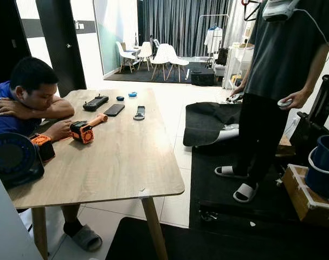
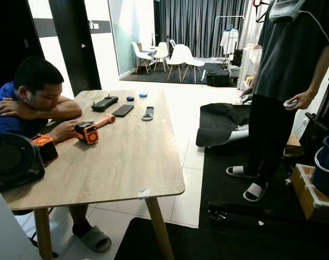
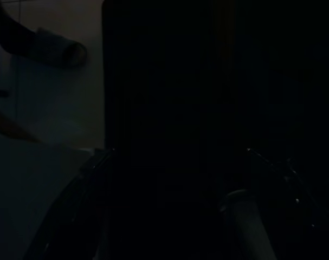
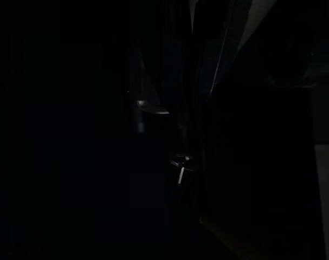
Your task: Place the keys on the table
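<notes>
Keys [image 4: 180, 162] are glinting faintly in the dark right wrist view; I cannot tell either gripper's state. One seated person [image 1: 24, 103] is leaning on the wooden table [image 1: 121, 162], one standing person [image 1: 278, 70] is waiting beside it

Sharp, unevenly lamplit head views; near-black, murky wrist views

The wooden table [image 1: 126, 162] has bare room across its near right half; the orange tool [image 1: 84, 131], phone [image 1: 114, 110] and seated person [image 1: 23, 103] crowd its far left.
</notes>
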Tool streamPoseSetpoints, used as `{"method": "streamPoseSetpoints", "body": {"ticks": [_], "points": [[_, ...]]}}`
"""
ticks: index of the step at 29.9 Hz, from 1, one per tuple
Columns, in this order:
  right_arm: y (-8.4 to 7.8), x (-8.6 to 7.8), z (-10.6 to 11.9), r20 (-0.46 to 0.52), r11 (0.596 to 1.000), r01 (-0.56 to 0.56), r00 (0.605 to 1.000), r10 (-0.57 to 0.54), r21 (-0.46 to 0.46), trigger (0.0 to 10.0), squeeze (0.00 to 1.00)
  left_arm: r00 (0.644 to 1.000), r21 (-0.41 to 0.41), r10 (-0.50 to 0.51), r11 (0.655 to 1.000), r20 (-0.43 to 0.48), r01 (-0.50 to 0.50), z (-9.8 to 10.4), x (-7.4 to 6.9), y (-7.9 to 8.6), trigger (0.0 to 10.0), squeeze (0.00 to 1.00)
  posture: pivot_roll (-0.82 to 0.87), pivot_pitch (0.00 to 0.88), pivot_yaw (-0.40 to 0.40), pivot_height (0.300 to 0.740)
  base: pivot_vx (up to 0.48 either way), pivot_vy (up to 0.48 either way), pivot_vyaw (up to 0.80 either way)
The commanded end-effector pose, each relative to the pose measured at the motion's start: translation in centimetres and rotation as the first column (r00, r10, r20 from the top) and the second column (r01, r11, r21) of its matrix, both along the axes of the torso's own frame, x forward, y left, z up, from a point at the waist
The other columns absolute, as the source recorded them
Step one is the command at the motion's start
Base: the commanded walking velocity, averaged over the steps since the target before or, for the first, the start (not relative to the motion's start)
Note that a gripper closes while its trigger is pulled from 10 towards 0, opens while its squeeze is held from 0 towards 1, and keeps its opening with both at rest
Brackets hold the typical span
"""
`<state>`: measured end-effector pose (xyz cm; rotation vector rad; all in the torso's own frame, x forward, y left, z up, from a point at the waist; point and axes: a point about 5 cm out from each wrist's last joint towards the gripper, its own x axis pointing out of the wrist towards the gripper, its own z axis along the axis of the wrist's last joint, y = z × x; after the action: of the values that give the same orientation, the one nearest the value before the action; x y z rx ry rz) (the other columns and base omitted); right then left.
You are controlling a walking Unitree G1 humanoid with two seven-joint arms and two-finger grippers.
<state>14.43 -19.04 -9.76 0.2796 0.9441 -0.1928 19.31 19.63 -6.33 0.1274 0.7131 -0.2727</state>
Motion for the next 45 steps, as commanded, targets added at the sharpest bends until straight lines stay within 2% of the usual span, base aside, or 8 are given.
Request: {"method": "streamPoseSetpoints", "body": {"ticks": [1, 6, 8, 12, 19, 26, 37, 45], "points": [[1.7, -0.6, -0.4, -0.019, 0.998, 0.021, 1.0, -0.02, 0.054, 10.0, 0.0, 1.0, 0.032, -0.022, 0.999, -0.011, 0.023, 0.1, -0.2, 1.1, 10.0, 0.0, 0.13, 0.03, 0.092, 0.74, 0.0, 0.0, 0.0], [1.7, -0.6, -0.4, -0.009, 0.999, 0.017, 1.0, -0.017, 0.05, 10.0, 0.0, 1.0, 0.038, -0.024, 0.999, -0.01, 0.024, 0.1, -0.1, 1.3, 10.0, 0.0, 0.13, 0.032, 0.09, 0.74, 0.0, 0.0, 0.0], [1.3, 0.1, 0.0, 0.025, 0.998, -0.056, 0.998, 0.056, -0.001, 10.0, 0.0, 1.0, 0.031, -0.002, 1.0, -0.005, 0.002, 0.1, -0.1, 1.2, 10.0, 0.0, 0.12, 0.031, 0.065, 0.74, 0.0, 0.0, 0.0], [1.2, 0.5, 0.2, 0.035, 0.994, -0.107, 0.994, 0.108, -0.025, 10.0, 0.0, 1.0, 0.021, 0.024, 1.0, 0.0, -0.024, 0.0, -0.2, 0.9, 10.0, 0.0, 0.11, 0.03, 0.038, 0.74, 0.0, 0.0, 0.0], [-0.1, 2.5, 1.2, 0.057, 0.96, -0.266, 0.961, 0.272, -0.092, 10.0, 0.0, 0.993, -0.032, 0.121, 0.992, 0.014, -0.12, -0.6, -1.0, -0.8, 10.0, 0.0, 0.11, 0.014, -0.102, 0.74, 0.0, 0.0, 0.0], [-1.1, 3.4, 1.7, 0.053, 0.932, -0.338, 0.936, 0.347, -0.127, 10.0, 0.0, 0.985, -0.056, 0.174, 0.983, 0.013, -0.173, -1.0, -1.5, -1.8, 10.0, 0.0, 0.11, 0.008, -0.167, 0.74, 0.0, 0.0, 0.0], [-1.0, 4.1, 2.0, 0.062, 0.924, -0.358, 0.928, 0.368, -0.137, 10.0, 0.0, 0.968, -0.081, 0.245, 0.967, 0.051, -0.24, -0.6, -1.2, -1.8, 10.0, 0.0, 0.1, 0.007, -0.137, 0.74, 0.0, 0.0, 0.0], [-0.5, 3.6, 1.8, 0.055, 0.917, -0.376, 0.921, 0.386, -0.135, 10.0, 0.0, 0.97, -0.098, 0.232, 0.969, 0.067, -0.225, -0.3, -0.6, -2.2, 10.0, 0.0, 0.08, 0.011, -0.108, 0.74, 0.0, 0.0, 0.0]]}}
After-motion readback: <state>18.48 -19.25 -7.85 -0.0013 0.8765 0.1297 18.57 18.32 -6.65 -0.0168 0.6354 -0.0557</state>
